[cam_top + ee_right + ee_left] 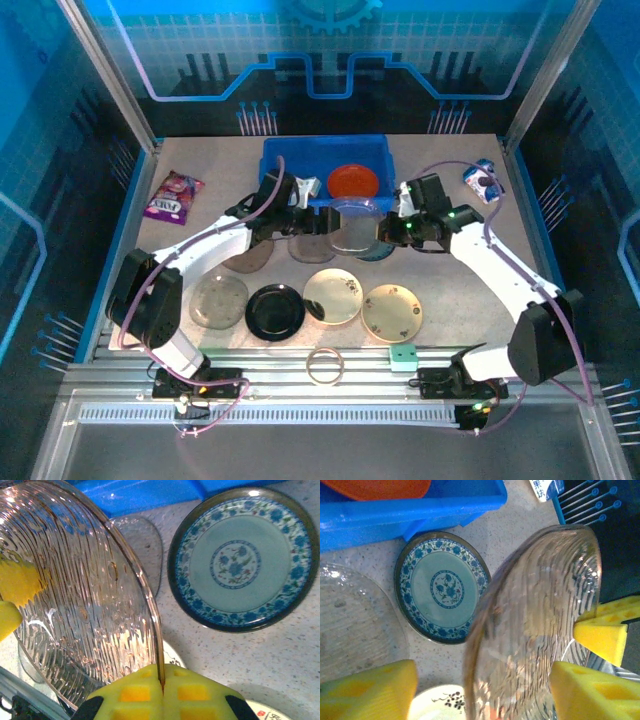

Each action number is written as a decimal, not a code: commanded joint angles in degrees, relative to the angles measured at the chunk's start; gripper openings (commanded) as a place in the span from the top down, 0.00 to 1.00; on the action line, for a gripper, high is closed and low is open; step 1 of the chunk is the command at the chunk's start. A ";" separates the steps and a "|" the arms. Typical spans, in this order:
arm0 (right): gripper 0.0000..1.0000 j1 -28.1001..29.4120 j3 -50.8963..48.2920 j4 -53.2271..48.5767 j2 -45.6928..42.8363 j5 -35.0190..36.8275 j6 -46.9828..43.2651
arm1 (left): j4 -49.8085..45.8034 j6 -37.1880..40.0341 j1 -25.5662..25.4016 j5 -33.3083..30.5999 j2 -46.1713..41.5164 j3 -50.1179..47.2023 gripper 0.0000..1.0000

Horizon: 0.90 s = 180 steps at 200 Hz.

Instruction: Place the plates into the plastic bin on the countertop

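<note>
Yellow pads (200,697) of the right gripper (162,681) pinch the rim of a clear ribbed plate (85,595), holding it steeply tilted over the countertop (280,670) just in front of the blue plastic bin (310,150), where an orange plate (353,180) lies. The left gripper (485,680) has its jaws spread on either side of the same plate, one pad clear of the glass. A blue patterned plate (442,587) lies flat nearby.

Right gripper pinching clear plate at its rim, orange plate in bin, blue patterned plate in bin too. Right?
No. The blue patterned plate lies on the countertop beside the plastic bin, not in it; the right wrist view shows this. The rest holds: right gripper pinching the clear plate at its rim, orange plate in the bin.
</note>
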 commanded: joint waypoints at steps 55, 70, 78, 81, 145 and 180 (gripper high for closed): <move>0.83 1.39 4.04 8.74 5.38 -8.40 0.76 | 2.34 -1.44 0.05 4.87 0.86 0.59 1.00; 0.59 1.40 4.46 10.29 6.60 -7.97 0.67 | 6.64 -4.33 0.96 9.29 0.61 -1.16 1.00; 0.57 1.31 4.98 10.63 7.40 -7.99 0.50 | 9.19 -6.16 1.59 11.61 0.50 -2.07 1.00; 0.57 1.31 5.18 10.76 7.70 -8.05 0.41 | 10.09 -6.78 1.85 12.49 0.53 -2.37 1.00; 1.00 1.26 11.43 11.14 12.54 -5.35 1.54 | 9.84 -7.43 5.12 9.38 -2.58 -5.69 0.01; 1.00 1.35 23.77 6.46 20.56 -2.36 1.94 | 3.34 -2.92 7.51 1.09 -6.93 -6.20 0.01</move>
